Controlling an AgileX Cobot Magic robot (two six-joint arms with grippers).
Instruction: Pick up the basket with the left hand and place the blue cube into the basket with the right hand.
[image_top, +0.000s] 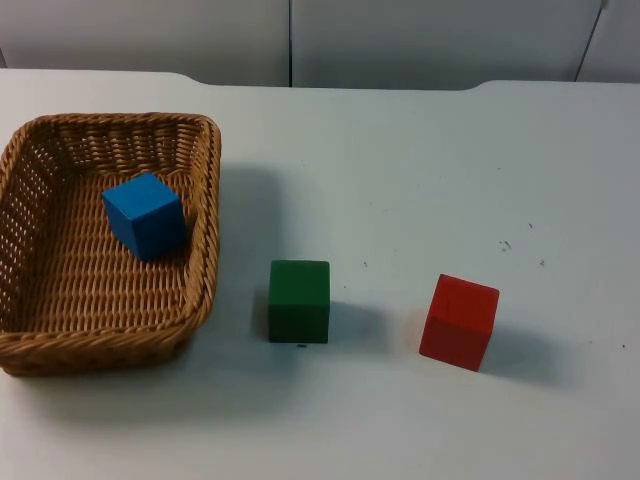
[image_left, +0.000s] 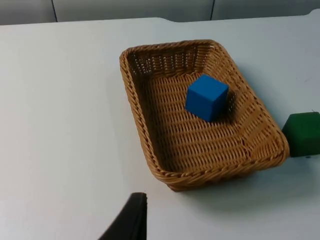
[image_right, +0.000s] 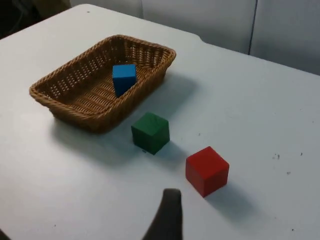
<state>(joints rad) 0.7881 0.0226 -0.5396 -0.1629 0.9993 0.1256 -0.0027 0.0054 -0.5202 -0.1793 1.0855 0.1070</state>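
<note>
Resting on the white worktop (image_top: 420, 150), the wicker basket (image_top: 205, 260) sits at the left side, and the blue cube (image_top: 145, 215) lies inside it on the woven floor, near the right wall. A green cube (image_top: 299, 300) stands just beside the basket's right wall without touching it. A red cube (image_top: 460, 321) stands farther right, apart from the green one and turned at an angle. One black fingertip of the left pincer (image_left: 129, 220) is over bare worktop near the basket; one of the right pincer (image_right: 166, 217) is near the red cube. The opening of either pincer cannot be determined; neither grips anything.
</note>
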